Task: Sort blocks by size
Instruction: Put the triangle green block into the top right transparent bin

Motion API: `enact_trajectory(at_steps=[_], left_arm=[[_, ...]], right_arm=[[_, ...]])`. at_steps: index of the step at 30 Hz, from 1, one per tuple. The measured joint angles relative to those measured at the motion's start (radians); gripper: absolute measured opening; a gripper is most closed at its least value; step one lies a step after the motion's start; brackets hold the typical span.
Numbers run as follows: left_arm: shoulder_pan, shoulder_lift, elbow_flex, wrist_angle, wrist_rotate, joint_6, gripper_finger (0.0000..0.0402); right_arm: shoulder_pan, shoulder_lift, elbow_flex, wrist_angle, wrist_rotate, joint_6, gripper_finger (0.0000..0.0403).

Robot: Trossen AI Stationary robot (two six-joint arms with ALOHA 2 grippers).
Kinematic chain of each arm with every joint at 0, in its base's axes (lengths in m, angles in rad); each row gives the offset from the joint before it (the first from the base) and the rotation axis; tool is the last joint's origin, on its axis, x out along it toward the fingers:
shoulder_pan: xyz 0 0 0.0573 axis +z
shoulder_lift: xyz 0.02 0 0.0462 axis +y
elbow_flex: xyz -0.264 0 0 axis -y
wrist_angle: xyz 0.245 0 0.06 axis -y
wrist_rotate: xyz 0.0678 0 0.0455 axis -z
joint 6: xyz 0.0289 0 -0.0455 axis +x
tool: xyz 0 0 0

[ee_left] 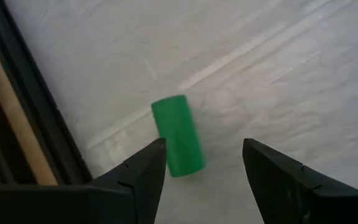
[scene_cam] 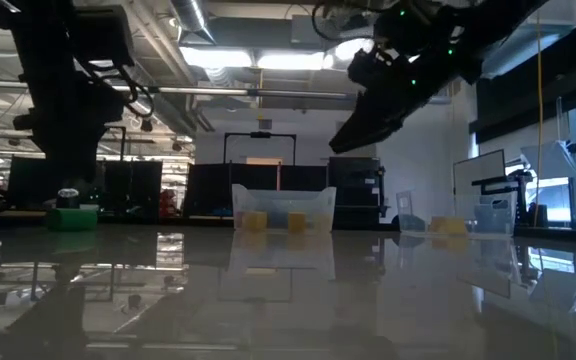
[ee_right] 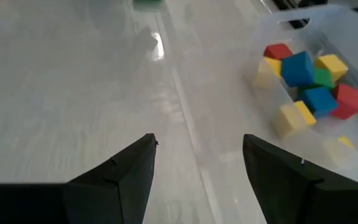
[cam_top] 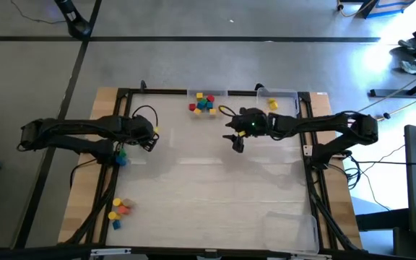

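A green cylinder block (ee_left: 178,134) lies on its side on the white table beside the black frame rail, and it also shows in the low view (scene_cam: 73,218). My left gripper (ee_left: 204,168) hovers above it, open, a finger on either side of its near end, touching nothing. In the high view a green block (cam_top: 121,153) and a blue block (cam_top: 121,161) lie by my left arm. My right gripper (ee_right: 197,168) hangs open over bare table at the far middle (cam_top: 237,141). Several coloured blocks (ee_right: 309,81) sit in a clear tray (cam_top: 206,95) at the far edge.
A second clear tray (cam_top: 284,94) at the far right holds a yellow block (cam_top: 273,104). Several small blocks (cam_top: 119,209) lie at the near left. Another clear tray (cam_top: 291,230) stands at the near right. A black frame (cam_top: 121,115) borders the table.
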Motion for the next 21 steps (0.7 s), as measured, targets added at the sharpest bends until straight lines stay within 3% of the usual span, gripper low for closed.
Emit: enact_trajectory(at_steps=[14, 21], left_arm=[[0.006, 0.066, 0.0, -0.013, 0.019, 0.021, 0.0198], [-0.025, 0.072, 0.009, -0.03, 0.232, 0.17, 0.0198]], right_arm=[[-0.003, 0.144, 0.0, 0.075, 0.0, -0.002, 0.0238], [-0.003, 0.148, 0.0, 0.089, -0.017, -0.002, 0.0238]])
